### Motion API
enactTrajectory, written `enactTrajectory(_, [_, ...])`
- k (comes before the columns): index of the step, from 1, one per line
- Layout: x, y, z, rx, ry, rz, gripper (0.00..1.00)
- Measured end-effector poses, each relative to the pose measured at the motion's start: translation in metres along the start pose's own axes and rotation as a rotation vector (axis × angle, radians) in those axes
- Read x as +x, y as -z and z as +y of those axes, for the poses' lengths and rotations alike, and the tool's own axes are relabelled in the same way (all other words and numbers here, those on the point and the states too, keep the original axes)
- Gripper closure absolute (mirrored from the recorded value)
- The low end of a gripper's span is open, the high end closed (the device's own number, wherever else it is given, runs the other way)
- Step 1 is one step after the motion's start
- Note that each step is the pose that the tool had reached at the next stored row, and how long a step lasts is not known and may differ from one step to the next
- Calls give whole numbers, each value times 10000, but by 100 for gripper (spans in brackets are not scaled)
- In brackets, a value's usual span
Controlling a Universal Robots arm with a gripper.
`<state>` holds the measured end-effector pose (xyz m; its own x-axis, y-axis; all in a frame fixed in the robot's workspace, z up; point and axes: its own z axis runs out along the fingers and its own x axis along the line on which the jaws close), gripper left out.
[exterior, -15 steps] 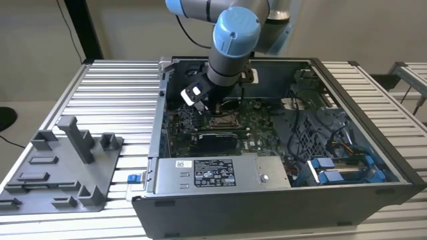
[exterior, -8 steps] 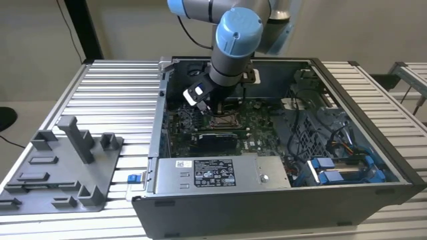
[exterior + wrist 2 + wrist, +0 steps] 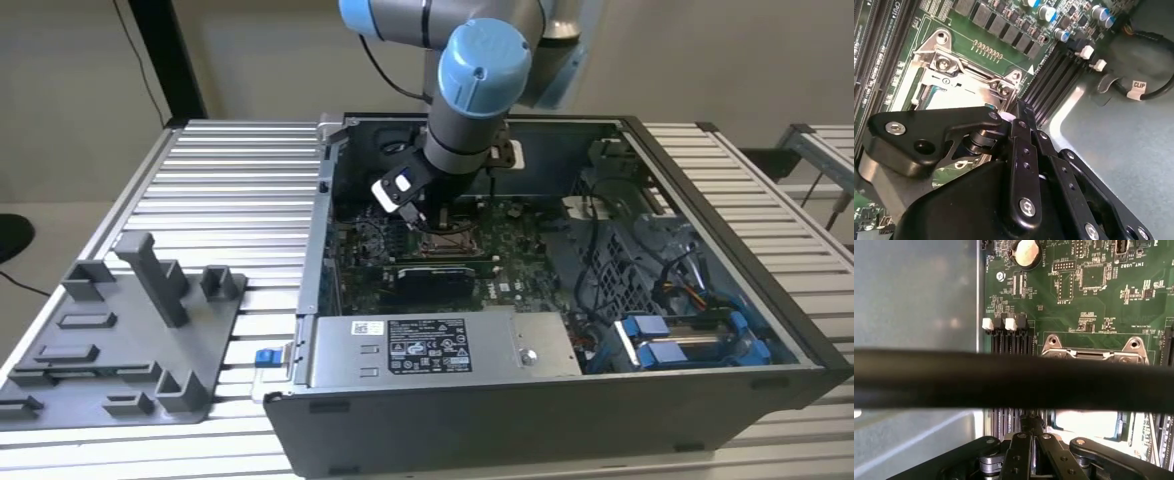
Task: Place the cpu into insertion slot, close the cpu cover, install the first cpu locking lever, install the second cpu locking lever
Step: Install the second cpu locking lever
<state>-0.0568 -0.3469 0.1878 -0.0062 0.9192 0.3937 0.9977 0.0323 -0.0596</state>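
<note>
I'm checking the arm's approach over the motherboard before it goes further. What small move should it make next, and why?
Probably a short, slow descent straight down. In the exterior view the gripper hangs just above the insertion slot, and in the second wrist view the slot's metal rim lies beyond the gripper's linkage, so it already looks roughly lined up.

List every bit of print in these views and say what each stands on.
White tag on the black cable: one short word in capitals.
Black label on the grey box: lines of print and symbols, too small to read.
Green board: white lettering beside its parts in both wrist views, too small to read with confidence.
</note>
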Motion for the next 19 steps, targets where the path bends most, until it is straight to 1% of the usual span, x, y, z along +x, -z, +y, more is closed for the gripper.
enactTrajectory(5, [-8,-22,26,26,0,-8,100])
enactTrajectory(7, [-12,-32,37,23,1,-13,100])
enactTrajectory(10, [-19,-42,50,45,-5,-23,100])
enactTrajectory(12, [-21,-48,56,70,-5,-15,100])
enactTrajectory(14, [-21,-48,56,71,-3,6,100])
enactTrajectory(15, [-19,-48,52,120,-1,29,100])
enactTrajectory(16, [-8,-41,18,431,-9,141,100])
enactTrajectory(17, [-4,-38,5,536,-13,187,100])
enactTrajectory(19, [-3,-37,5,534,-15,187,100])
